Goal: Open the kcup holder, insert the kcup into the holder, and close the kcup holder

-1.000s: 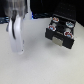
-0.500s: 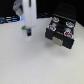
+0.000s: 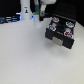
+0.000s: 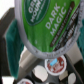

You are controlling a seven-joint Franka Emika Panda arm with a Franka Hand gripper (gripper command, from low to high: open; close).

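My gripper (image 3: 42,19) hangs by the back corner of the kcup holder (image 3: 61,41), on the exterior view's left side of it. It is shut on the kcup (image 4: 47,27), whose round green top fills the wrist view. A teal finger (image 4: 12,45) presses against the cup's side. The black holder's tray of round slots (image 4: 36,75) lies exposed below the cup. Pods with red tops (image 4: 55,65) sit in some slots. In the exterior view the kcup is small but visible in the gripper.
A white upright object (image 3: 25,10) stands at the back, on the exterior view's left of the arm. Blue items (image 3: 7,20) lie along the back edge. The holder rests on a pale tabletop (image 3: 25,60).
The arm has swung from the exterior view's left toward the right and back, ending beside the holder. The holder has not moved.
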